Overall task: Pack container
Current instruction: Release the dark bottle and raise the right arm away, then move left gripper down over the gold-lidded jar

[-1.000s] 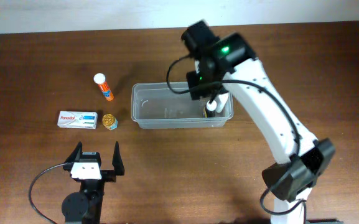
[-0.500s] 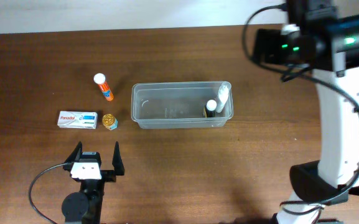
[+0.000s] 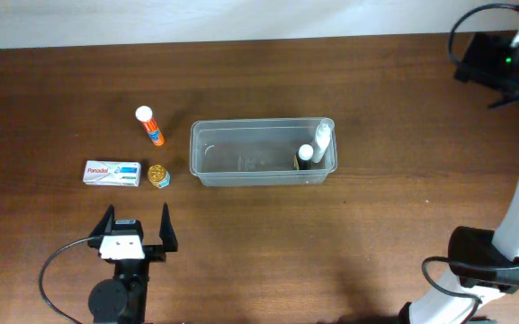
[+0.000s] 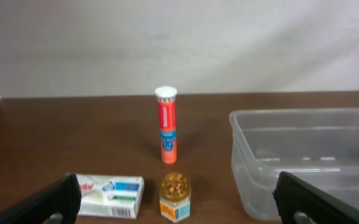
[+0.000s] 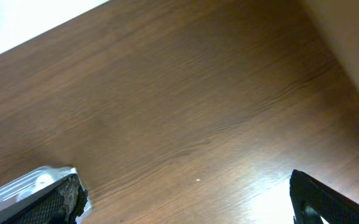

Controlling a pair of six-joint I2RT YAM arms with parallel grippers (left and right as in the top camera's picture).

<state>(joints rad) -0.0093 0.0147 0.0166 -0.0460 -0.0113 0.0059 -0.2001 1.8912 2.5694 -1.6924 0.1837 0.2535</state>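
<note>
The clear container sits mid-table; a white-capped tube and a small dark bottle stand at its right end. Left of it lie an orange tube, a white Panadol box and a gold-lidded jar. My left gripper is open near the front edge, facing the jar, the box, the orange tube and the container. My right gripper is open and empty above bare table, with a corner of the container at the lower left. The right arm is at the far right.
The wooden table ends at a pale wall along the back. The right arm's base stands at the front right, and a cable loops beside the left arm.
My right gripper opened, rose out of the container and swung away to the far right, leaving the white-capped tube inside. The left arm has just begun to move.
</note>
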